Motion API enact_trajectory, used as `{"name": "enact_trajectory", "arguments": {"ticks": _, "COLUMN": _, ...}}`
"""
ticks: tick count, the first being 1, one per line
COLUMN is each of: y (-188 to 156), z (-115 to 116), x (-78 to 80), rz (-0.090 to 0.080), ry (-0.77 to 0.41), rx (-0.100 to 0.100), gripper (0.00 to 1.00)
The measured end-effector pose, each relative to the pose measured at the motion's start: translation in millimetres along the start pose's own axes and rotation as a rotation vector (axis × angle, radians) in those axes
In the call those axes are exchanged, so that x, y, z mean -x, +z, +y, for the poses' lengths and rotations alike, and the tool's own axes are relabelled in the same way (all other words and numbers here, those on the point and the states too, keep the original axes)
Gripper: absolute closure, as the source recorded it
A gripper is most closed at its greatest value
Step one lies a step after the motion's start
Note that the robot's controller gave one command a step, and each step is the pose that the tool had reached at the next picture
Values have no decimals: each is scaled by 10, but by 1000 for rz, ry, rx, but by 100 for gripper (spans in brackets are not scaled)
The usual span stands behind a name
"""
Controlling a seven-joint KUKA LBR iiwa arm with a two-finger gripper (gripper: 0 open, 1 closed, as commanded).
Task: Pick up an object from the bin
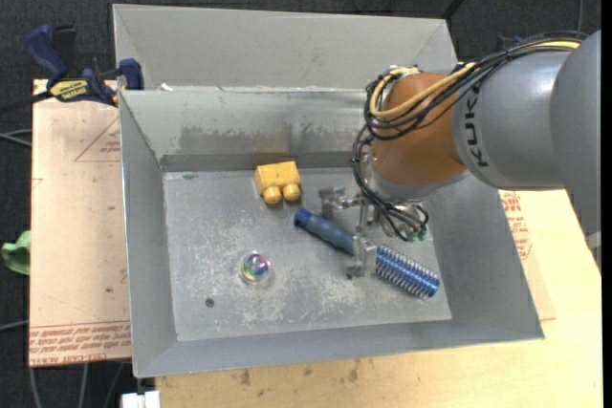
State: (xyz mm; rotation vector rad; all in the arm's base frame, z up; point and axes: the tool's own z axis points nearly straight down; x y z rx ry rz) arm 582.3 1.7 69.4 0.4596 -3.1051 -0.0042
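The arm (pixel 535 110) is in from the right, its orange wrist cover (pixel 416 143) draped in dark and yellow cables, hanging over the right half of the grey bin (pixel 143 205). Below it the jaws are right down at the bin floor and spread wide, one tip toward the back wall, the other toward the front. Lying across the gap between them is the handle of a blue brush-like object. It's pen-like, slanting from upper left to lower right, just right of the bin's centre. The jaws straddle it with daylight on both sides, nothing clamped, and the handle lies flat on the metal.

Just to the right of the front tip there's the same object's blue ribbed head (pixel 408 273), angled much the same way. It's very close to the jaws, but whether it touches them I cannot tell. Behind the handle's left end, near the back wall, sits a yellow block (pixel 277 181) with two rounded knobs on its front edge. Well off to the left, alone on the floor, is a small shiny ball (pixel 254 268).
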Motion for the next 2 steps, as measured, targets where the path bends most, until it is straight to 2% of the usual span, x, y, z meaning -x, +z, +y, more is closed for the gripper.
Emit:
{"name": "enact_trajectory", "arguments": {"ticks": 1, "y": -13, "z": -15, "x": 18, "rz": -4, "ry": 1, "rx": -2, "gripper": 100}}
{"name": "enact_trajectory", "arguments": {"ticks": 2, "y": -1378, "z": 71, "x": 139, "rz": -13, "ry": -125, "rx": -5, "gripper": 100}}
